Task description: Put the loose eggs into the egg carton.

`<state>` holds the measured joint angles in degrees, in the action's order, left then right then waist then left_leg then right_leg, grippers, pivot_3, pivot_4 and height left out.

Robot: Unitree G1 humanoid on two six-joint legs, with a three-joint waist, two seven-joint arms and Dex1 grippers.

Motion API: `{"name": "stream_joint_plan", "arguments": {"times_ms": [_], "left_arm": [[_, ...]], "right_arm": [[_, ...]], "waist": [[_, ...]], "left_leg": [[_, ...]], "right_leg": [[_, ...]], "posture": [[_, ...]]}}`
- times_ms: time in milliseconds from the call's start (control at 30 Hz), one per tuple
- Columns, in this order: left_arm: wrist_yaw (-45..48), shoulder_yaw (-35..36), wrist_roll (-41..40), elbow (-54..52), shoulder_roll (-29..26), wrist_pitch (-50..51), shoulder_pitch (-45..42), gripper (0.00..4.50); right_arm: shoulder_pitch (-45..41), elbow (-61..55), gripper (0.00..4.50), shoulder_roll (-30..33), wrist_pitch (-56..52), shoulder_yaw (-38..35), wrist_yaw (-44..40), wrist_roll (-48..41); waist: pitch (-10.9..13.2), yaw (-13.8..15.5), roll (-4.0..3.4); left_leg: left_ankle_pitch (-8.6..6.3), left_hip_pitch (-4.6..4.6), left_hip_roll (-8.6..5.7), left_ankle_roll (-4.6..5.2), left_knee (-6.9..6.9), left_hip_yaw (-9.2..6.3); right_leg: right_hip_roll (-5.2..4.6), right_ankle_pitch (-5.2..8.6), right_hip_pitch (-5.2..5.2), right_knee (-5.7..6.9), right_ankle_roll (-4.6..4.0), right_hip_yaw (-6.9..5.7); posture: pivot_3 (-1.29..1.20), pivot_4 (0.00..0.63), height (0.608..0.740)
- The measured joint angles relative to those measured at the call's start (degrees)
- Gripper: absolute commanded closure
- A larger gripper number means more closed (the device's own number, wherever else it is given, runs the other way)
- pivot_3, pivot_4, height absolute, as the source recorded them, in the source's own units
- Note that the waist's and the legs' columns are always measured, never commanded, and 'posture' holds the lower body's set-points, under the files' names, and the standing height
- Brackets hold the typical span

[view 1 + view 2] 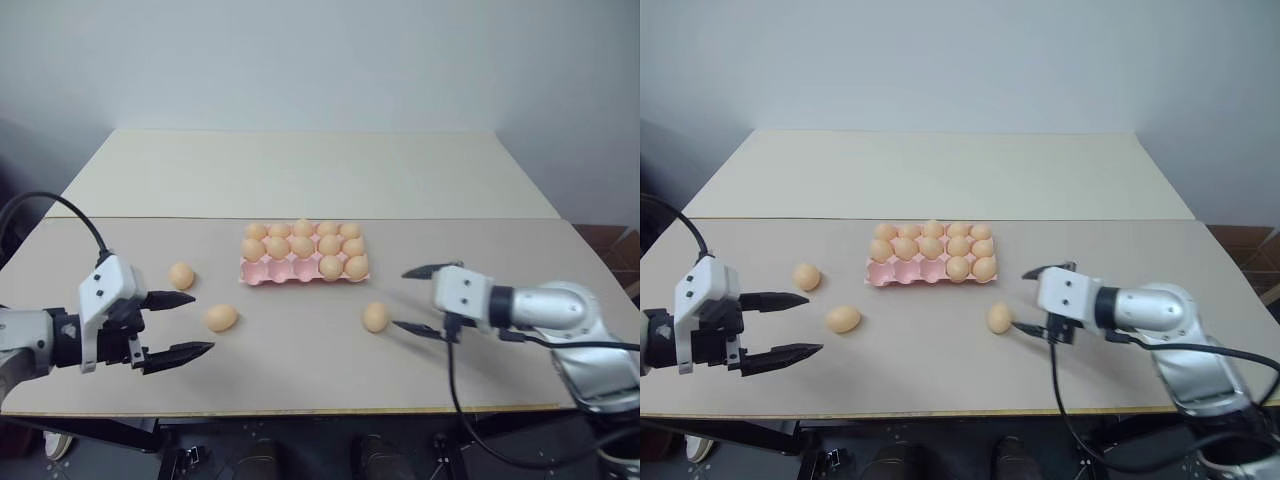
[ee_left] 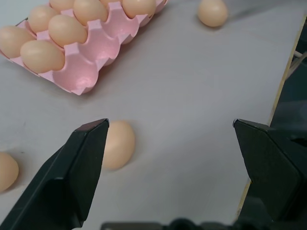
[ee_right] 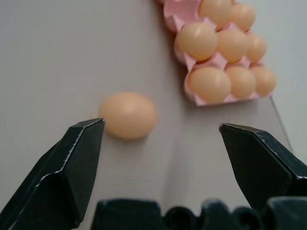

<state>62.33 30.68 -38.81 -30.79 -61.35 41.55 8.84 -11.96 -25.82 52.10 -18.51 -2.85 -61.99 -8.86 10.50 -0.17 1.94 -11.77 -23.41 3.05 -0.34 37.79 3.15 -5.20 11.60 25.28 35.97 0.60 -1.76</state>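
**Three eggs loose on the table, both my grippers empty**

While the beige table carries everything, the pink egg carton lies near its middle, most cups filled and three cups of the near row bare on my left. My left gripper hangs above the near left part of the table, fingers spread wide, grasping nothing. My right gripper is on the near right, fingers also spread and empty. Of the loose eggs, one lies left of the carton, one just beside my left fingertips, and one near my right gripper, not touching it.
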Motion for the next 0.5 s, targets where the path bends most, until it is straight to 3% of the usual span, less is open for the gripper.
{"name": "stream_joint_plan", "arguments": {"times_ms": [167, 500], "left_arm": [[0.8, 1.2, 0.5, -0.1, 0.0, 0.0, 2.0, 0.0], [0.2, 2.3, 0.6, -0.1, 0.2, 0.0, 3.0, 0.0]], "right_arm": [[3.7, -3.8, 0.04, 3.4, -2.7, -5.2, -1.6, -4.7], [6.6, -5.2, 0.04, 5.0, -3.1, -5.8, -0.6, -5.9]], "waist": [[0.0, 0.0, 0.01], [0.0, 0.4, 0.02]], "left_leg": [[-0.08, 0.08, 0.02, -0.14, 0.0, -0.02], [-0.02, -0.09, -0.01, -0.02, 0.0, -0.01]], "right_leg": [[0.0, 0.0, -0.02, 0.01, 0.0, -0.01], [-0.04, 0.0, 0.04, -0.09, 0.0, -0.02]], "posture": [[0.0, 0.15, 0.74], [0.0, 0.15, 0.74]]}}
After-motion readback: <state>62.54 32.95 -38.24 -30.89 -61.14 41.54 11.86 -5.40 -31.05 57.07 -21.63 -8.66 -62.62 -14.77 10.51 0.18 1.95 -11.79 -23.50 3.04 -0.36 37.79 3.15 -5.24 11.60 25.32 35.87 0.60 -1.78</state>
